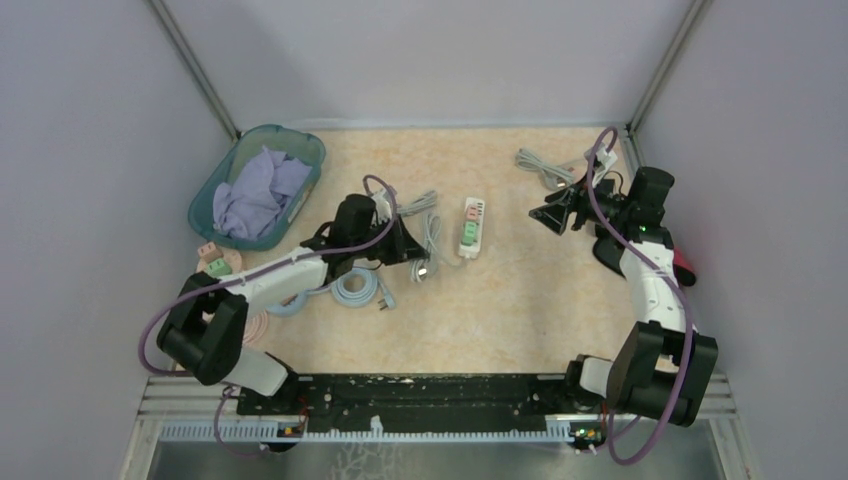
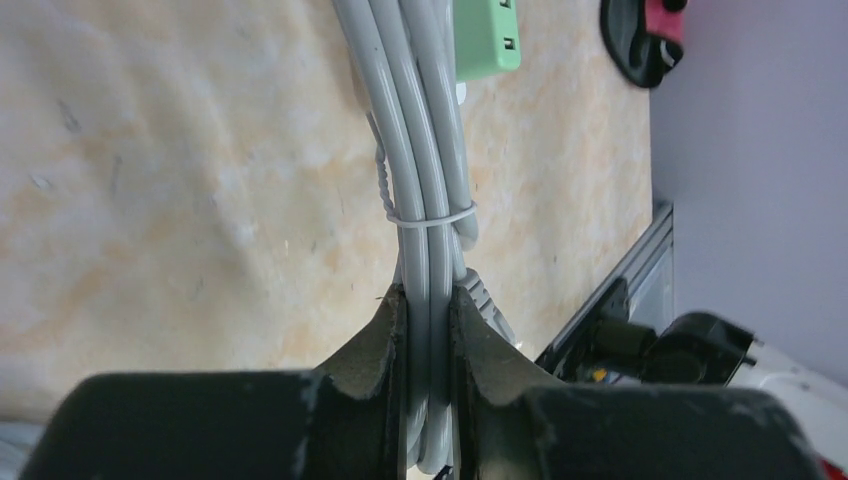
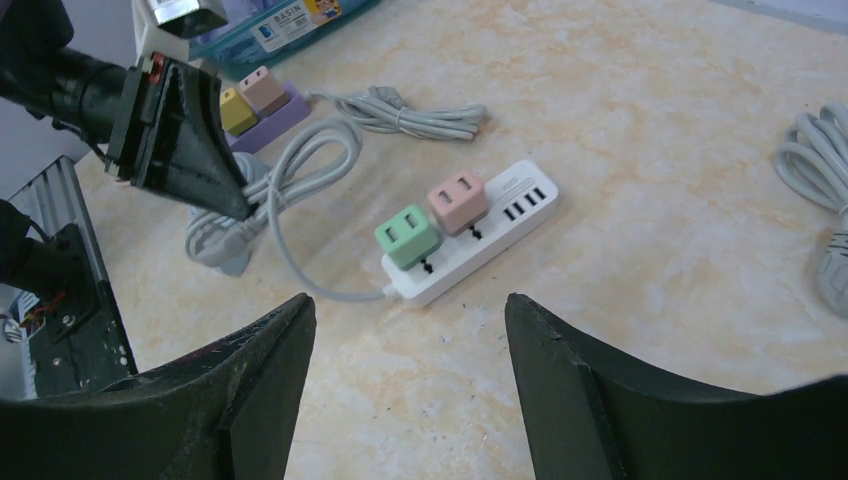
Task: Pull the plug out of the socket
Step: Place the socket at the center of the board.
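Note:
A white power strip (image 1: pixel 471 227) lies mid-table with a pink plug (image 3: pixel 457 200) and a green plug (image 3: pixel 407 236) seated in it. Its bundled grey cord (image 1: pixel 431 232) lies to its left. My left gripper (image 1: pixel 413 243) is shut on that cord bundle (image 2: pixel 428 300), which runs up between its fingers past a white tie toward the green plug (image 2: pixel 487 37). My right gripper (image 1: pixel 553 215) is open and empty, to the right of the strip; in the right wrist view (image 3: pixel 410 310) the strip (image 3: pixel 470 245) lies beyond its fingertips.
A teal basket (image 1: pixel 208 198) with lilac cloth stands at the back left. A light blue coiled cable (image 1: pixel 352 290) and more coloured plugs (image 1: pixel 214 262) lie near the left arm. Another grey cable (image 1: pixel 545 165) lies at the back right. A black and red object (image 1: pixel 680 262) sits by the right wall.

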